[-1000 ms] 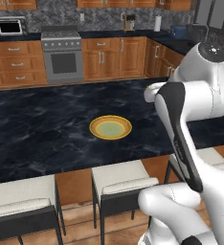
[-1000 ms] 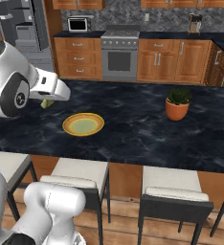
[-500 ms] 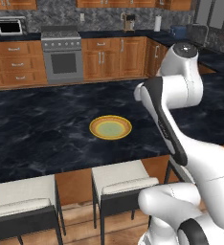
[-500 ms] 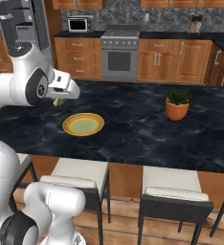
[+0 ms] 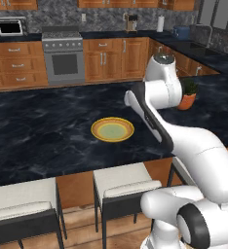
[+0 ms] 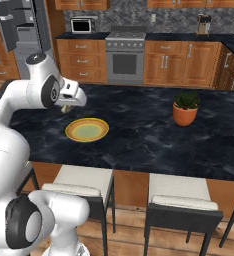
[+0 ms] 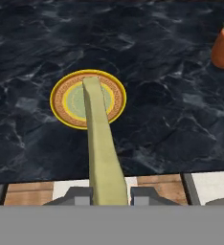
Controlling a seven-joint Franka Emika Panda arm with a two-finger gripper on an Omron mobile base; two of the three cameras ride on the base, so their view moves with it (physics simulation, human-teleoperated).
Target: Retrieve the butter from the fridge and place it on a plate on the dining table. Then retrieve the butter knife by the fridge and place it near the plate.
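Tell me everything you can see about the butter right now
The butter is a long, pale yellow-green stick with flat faces and squared edges, matte and uniform in colour. The gripper is shut on its near end, one dark finger tip on each side. In the hand view it stretches away from the gripper, its far end overlapping the yellow plate on the dining table. It hangs in the air, above the table's near edge. In the right base view a small piece peeks from under the hand.
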